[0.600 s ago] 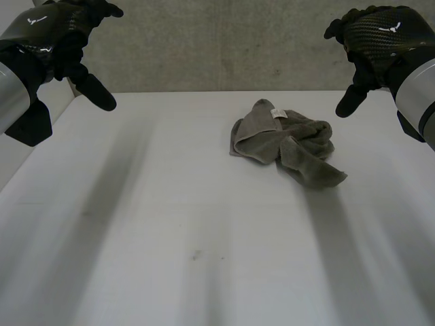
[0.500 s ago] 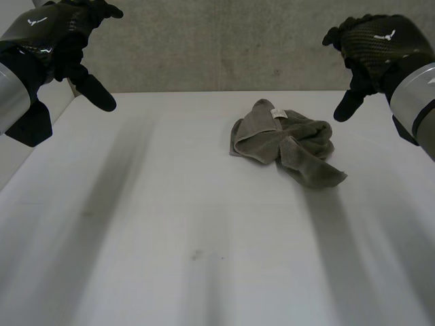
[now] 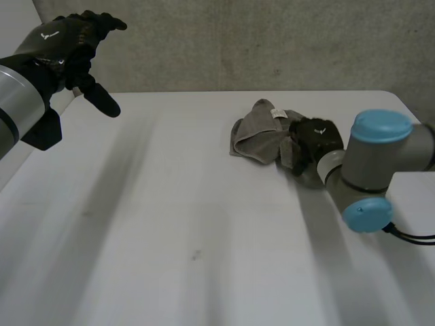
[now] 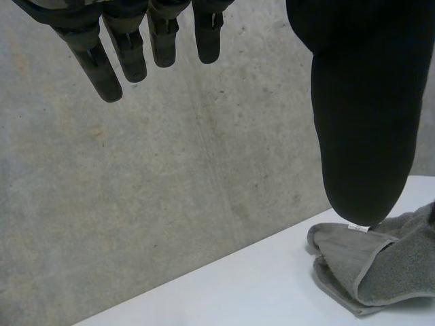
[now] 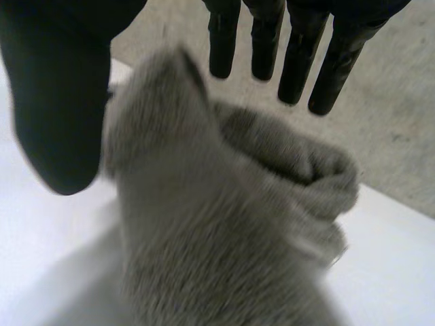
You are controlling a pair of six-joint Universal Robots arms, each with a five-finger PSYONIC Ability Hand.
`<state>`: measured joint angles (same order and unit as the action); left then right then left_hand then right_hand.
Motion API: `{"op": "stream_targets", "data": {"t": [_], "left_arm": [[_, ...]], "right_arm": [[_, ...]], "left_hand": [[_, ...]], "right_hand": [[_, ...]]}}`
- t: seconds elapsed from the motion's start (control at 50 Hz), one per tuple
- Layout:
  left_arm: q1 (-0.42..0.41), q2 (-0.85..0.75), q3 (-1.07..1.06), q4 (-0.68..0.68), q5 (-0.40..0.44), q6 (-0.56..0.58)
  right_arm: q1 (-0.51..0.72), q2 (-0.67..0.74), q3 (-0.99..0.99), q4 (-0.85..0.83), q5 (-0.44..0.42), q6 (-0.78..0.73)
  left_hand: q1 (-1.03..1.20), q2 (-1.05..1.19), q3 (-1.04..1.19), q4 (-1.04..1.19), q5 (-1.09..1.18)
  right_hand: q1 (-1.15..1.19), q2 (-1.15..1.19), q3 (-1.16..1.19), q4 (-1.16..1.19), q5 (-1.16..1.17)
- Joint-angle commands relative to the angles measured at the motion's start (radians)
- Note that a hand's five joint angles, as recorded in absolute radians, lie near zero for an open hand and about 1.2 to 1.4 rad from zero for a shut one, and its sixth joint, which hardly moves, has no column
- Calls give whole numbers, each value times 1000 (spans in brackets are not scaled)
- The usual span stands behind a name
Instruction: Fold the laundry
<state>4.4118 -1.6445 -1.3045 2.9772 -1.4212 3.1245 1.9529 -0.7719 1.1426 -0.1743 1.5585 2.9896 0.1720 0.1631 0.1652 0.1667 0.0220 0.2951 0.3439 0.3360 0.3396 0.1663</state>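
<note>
With right hand point(image 3: 314, 136) spread wide, hovering at the three o'clock side of the towel point(image 3: 262, 132), thumb and straight fingers point(image 5: 297, 61) bracketing the crumpled grey heap without closing on it yet. Lying bunched at about one o'clock on the white worktop point(image 3: 170, 224), label point(image 3: 277, 114) showing at twelve. Holding left hand point(image 3: 68, 47) aloft at ten o'clock, relaxed and empty. Judging this as the opening grasp; next, likely pinching an edge and spreading flat before folding. Backing onto a bare grey concrete wall point(image 3: 238, 41).
</note>
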Motion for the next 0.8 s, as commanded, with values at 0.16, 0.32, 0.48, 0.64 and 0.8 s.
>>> {"op": "stream_targets", "data": {"t": [0.16,0.32,0.48,0.64,0.8], "left_arm": [[-8,-115,-15,59,1,3],[-20,-215,-19,112,4,2],[-22,-290,-42,170,77,-1],[-69,-377,-78,189,258,-17],[-169,-500,-102,232,323,-47]], "right_arm": [[1,-135,0,-17,34,-20],[47,-429,83,48,-102,-84],[167,-564,111,199,-224,-181],[253,-687,147,223,-226,-192],[279,-711,192,245,-230,-189]], "left_hand": [[3,11,9,8,-22],[3,11,9,8,-22],[3,11,9,8,-22],[3,11,9,8,-22],[3,11,9,8,-22]], "right_hand": [[1101,1052,1060,1057,1055],[1101,1052,1060,1057,1055],[1101,1052,1060,1057,1055],[1101,1052,1060,1057,1055],[1101,1052,1060,1057,1055]]}}
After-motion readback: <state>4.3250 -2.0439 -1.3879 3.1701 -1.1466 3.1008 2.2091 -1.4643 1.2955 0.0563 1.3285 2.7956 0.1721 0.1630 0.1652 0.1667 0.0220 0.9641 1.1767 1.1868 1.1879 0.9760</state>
